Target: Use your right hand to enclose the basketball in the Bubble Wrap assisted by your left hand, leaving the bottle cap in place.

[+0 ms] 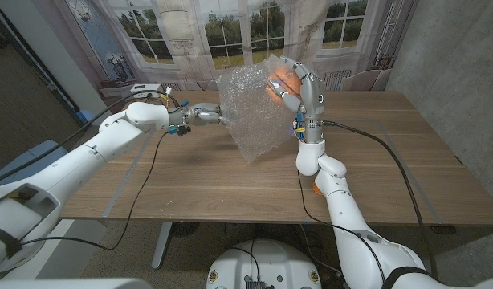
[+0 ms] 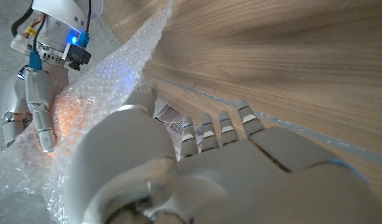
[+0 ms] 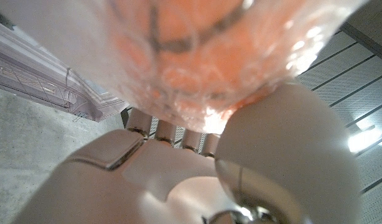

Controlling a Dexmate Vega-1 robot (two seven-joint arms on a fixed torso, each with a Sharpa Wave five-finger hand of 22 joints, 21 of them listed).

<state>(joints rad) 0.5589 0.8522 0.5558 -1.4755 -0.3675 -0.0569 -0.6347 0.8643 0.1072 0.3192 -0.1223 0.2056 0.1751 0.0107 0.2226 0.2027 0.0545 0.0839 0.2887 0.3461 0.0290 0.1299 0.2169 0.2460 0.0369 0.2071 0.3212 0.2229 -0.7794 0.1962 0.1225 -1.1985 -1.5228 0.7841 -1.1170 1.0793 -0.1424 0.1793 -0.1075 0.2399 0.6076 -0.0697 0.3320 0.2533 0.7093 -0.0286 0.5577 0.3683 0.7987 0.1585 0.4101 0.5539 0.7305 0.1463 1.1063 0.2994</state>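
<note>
Up above the wooden table (image 1: 230, 172), the robot's right hand (image 1: 299, 88) is raised with its fingers curled around the orange basketball (image 1: 277, 83), gripping it through the clear Bubble Wrap (image 1: 250, 108). Its left hand (image 1: 205, 116) is open beside the sheet's opposite edge, and the wrap hangs down between them towards the tabletop

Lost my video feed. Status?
Right hand grips wrapped basketball, raised. Left hand open beside Bubble Wrap edge. Nothing in the way.
</note>
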